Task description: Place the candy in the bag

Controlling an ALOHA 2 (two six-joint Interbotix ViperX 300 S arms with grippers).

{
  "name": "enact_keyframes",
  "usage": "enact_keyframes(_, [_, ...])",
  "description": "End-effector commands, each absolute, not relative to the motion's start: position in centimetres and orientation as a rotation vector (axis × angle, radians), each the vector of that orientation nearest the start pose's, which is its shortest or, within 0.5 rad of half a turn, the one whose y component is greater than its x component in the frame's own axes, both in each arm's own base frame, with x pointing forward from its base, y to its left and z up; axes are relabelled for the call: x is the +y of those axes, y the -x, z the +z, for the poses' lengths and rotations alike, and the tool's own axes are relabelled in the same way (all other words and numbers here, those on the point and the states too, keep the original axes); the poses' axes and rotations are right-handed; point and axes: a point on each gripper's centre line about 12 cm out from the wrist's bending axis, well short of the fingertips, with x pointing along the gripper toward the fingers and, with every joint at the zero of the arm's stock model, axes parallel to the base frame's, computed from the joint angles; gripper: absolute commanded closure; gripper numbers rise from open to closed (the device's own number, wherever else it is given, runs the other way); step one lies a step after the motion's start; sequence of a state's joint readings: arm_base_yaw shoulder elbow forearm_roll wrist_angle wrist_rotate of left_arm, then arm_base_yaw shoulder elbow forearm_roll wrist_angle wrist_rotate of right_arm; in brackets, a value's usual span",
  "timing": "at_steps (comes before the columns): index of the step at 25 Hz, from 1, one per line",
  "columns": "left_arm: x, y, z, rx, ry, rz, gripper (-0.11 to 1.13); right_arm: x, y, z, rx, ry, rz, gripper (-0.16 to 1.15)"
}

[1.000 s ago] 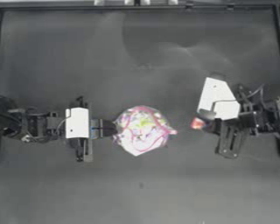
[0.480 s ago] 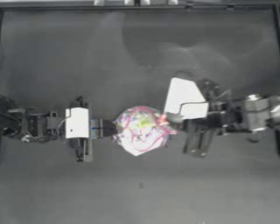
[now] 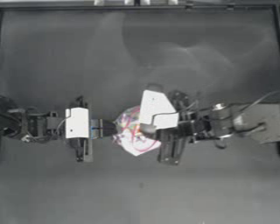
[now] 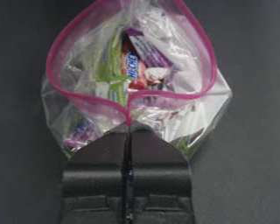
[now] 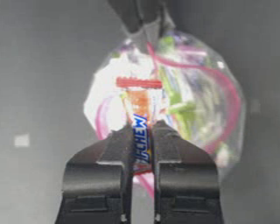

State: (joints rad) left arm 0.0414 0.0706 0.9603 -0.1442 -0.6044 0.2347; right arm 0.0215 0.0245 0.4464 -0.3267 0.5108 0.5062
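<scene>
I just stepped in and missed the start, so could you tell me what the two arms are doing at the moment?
The left end effector is shut on the rim of the bag, pinching its pink seal strip so the mouth gapes open. The right end effector is shut on the candy and holds it at the bag's mouth, right over the opening near the table's middle. The candy is not yet released.

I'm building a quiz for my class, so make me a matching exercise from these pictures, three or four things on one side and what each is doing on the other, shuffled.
Things:
1. left tool
2. right tool
3. bag
4. candy

States:
A. open at the mouth, sweets inside
B. pinched shut on the bag's pink rim
C. held over the bag's mouth, not yet released
D. shut on the candy

Pairs: 1-B, 2-D, 3-A, 4-C
</scene>
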Motion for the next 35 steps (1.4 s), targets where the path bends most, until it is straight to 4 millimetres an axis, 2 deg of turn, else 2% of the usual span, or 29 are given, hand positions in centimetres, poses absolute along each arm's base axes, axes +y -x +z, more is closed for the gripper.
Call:
enact_keyframes(1, [2.4, -34.6, 12.4, 0.404, -0.121, 0.099, 0.93, -1.3, -41.1, 20.1, 0.900, -0.115, -0.228, 0.61])
enact_keyframes(15, [2.4, -34.6, 12.4, 0.404, -0.122, 0.098, 0.93, -2.9, -41.2, 18.3, 0.938, -0.087, -0.262, 0.58])
enact_keyframes(18, [2.4, -34.6, 12.4, 0.404, -0.123, 0.099, 0.93, -3.0, -41.3, 18.3, 0.935, -0.088, -0.264, 0.48])
enact_keyframes(25, [2.4, -34.6, 12.3, 0.406, -0.122, 0.098, 0.93, -3.0, -41.3, 18.5, 0.931, -0.094, -0.267, 0.12])
enact_keyframes(31, [2.4, -34.6, 12.4, 0.404, -0.122, 0.098, 0.93, -3.0, -41.2, 19.5, 0.922, -0.089, -0.270, 0.10])
enact_keyframes(35, [2.4, -34.6, 12.3, 0.406, -0.122, 0.098, 0.93, -2.9, -40.7, 20.9, 0.900, -0.082, -0.269, 0.10])
